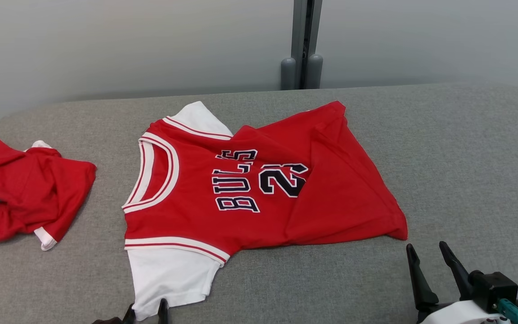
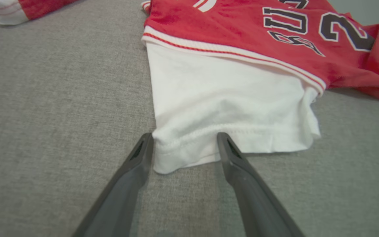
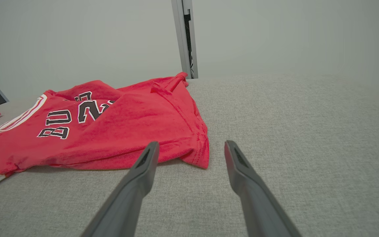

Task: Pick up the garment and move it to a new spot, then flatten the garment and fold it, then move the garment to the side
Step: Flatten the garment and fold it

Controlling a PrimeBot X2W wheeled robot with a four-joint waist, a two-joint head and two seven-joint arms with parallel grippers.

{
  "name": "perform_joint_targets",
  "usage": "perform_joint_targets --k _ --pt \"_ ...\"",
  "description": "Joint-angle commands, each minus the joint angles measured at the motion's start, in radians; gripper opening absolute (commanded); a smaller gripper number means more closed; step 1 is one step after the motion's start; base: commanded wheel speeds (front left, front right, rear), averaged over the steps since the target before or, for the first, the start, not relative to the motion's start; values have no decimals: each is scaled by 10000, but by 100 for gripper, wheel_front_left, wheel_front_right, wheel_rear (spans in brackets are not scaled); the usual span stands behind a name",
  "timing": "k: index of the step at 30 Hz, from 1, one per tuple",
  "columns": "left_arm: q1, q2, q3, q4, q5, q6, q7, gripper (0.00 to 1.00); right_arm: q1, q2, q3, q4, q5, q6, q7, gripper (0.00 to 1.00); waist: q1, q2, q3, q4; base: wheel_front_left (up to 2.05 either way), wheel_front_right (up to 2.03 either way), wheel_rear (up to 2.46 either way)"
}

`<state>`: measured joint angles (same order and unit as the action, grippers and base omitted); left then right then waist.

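Garment: you find it in the middle of the frame, spread on the table, its right part folded over.
Left end effector: wide open, gripping nothing; the white sleeve has its hem between the fingers.
Right end effector: wide open, empty, lower right, just beside the garment's corner.
Second red cloth: crumpled at the left edge.

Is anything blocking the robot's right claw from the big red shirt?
No, nothing visible. Just bare grey table lies between the open right gripper and the near corner of the jersey.
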<state>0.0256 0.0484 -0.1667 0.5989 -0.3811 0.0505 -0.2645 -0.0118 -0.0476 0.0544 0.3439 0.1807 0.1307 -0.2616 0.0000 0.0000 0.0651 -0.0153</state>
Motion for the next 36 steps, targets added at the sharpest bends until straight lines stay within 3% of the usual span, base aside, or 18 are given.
perform_joint_targets --k 1,2,4,5,14,28,36 --pt "-188 43 20 7 -105 -58 4 100 -170 -63 -35 25 -14 0 -46 100 0 0 30 40 0 0 0" --pt "-187 43 29 -22 -137 -79 2 100 -179 -63 -27 26 -5 0 -46 100 0 0 40 54 0 0 0" --pt "-195 43 -12 -62 -117 -153 2 24 -188 -65 -36 41 29 0 -46 100 0 0 44 89 0 0 0" --pt "-194 43 -11 -89 -135 -178 2 0 -205 -65 -48 59 49 0 -46 100 0 0 42 112 0 0 0" --pt "-301 40 -22 -564 158 -321 1 0 -580 -68 -376 223 24 0 -46 100 0 0 285 485 0 0 0" --pt "-769 42 90 -1039 1022 -557 1 0 -2444 -66 -637 2475 284 0 -45 100 0 0 1306 947 0 0 0" --pt "-912 43 -28 -1111 994 -500 1 0 -2803 -63 -649 2933 544 0 -46 100 0 0 1415 968 0 0 0"
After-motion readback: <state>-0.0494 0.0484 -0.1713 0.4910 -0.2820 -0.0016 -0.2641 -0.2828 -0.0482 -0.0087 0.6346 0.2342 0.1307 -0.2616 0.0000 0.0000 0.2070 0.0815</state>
